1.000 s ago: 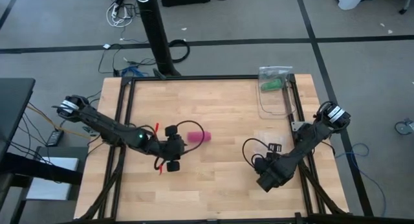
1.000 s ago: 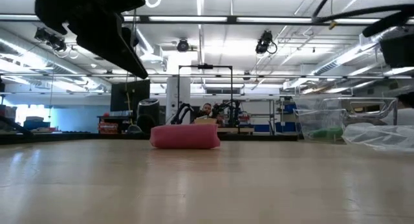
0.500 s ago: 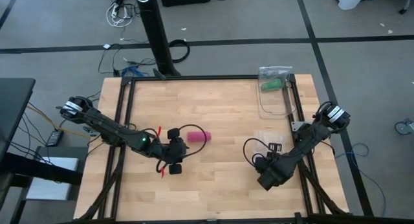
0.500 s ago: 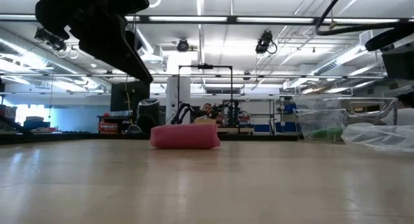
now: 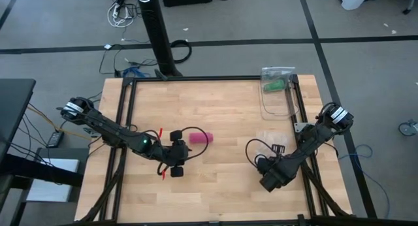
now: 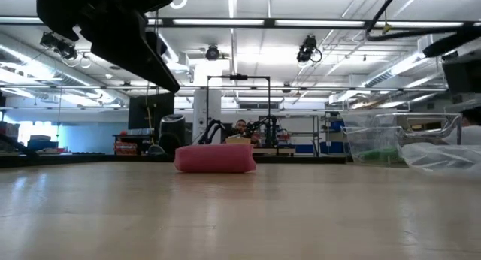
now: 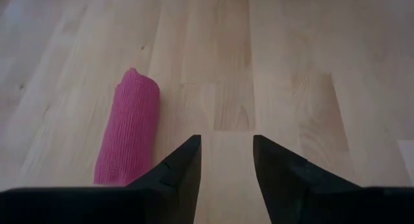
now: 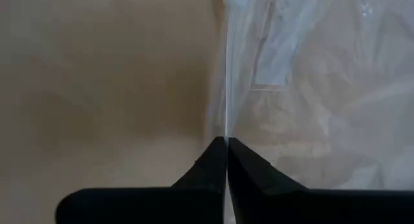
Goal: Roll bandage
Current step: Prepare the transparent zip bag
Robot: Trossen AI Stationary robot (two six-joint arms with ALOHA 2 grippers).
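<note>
The magenta-pink bandage (image 5: 200, 138) lies on the wooden table (image 5: 222, 187) as a short roll on its side, left of the middle. It also shows in the low view (image 6: 216, 158) and the left wrist view (image 7: 129, 130). My left gripper (image 5: 176, 153) hovers open just left of it. The roll sits outside the gap, beside one finger (image 7: 182, 164), and nothing is between the fingers. My right gripper (image 8: 226, 145) is shut, pointing down at the near right of the table (image 5: 270, 180), with its tips at the edge of a clear plastic bag (image 8: 310, 101). My right gripper's shut fingertips (image 8: 218, 153) meet the line of the clear bag's edge (image 8: 226, 101) from above. I cannot tell whether they touch or pinch the plastic.
A clear bag with a green roll (image 5: 275, 85) lies at the far right corner, with more clear plastic (image 5: 273, 140) near the right arm. A black frame (image 5: 209, 79) rims the table. Bare wood lies between the two grippers.
</note>
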